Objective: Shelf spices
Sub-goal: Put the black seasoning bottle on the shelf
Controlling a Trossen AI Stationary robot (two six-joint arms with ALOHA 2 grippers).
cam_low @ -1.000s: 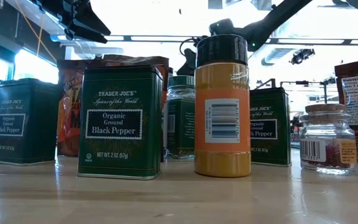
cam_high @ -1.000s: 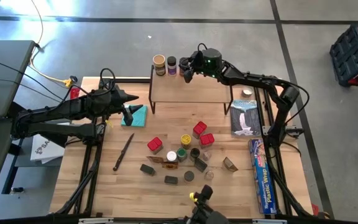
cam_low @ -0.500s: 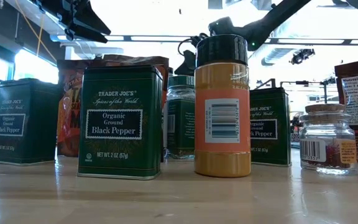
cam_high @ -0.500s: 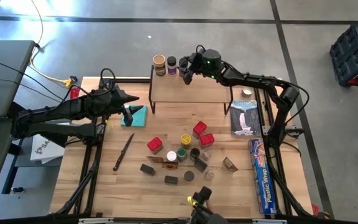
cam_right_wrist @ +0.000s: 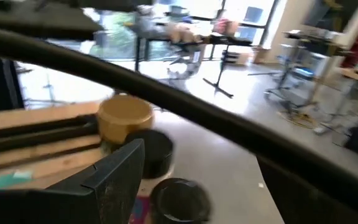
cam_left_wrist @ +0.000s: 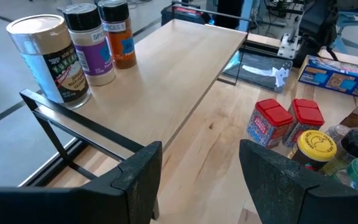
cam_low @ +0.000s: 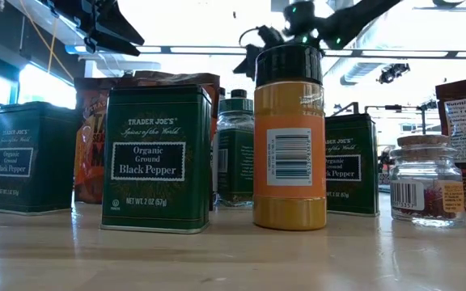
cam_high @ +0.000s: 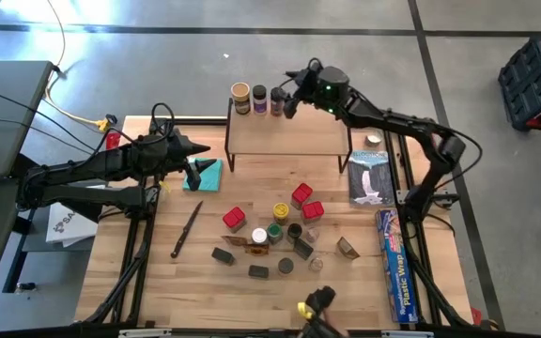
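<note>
Right gripper: jaws wide, empty, over light wooden riser shelf back corner | three round spice jars stand there | left gripper: part-open, empty, beside shelf | Risk: retreating right fingers could topple nearest jar.

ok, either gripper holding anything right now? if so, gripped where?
Nothing held. Right gripper is open above the jars at the shelf's back-left corner; left gripper is open and empty beside the shelf.
</note>
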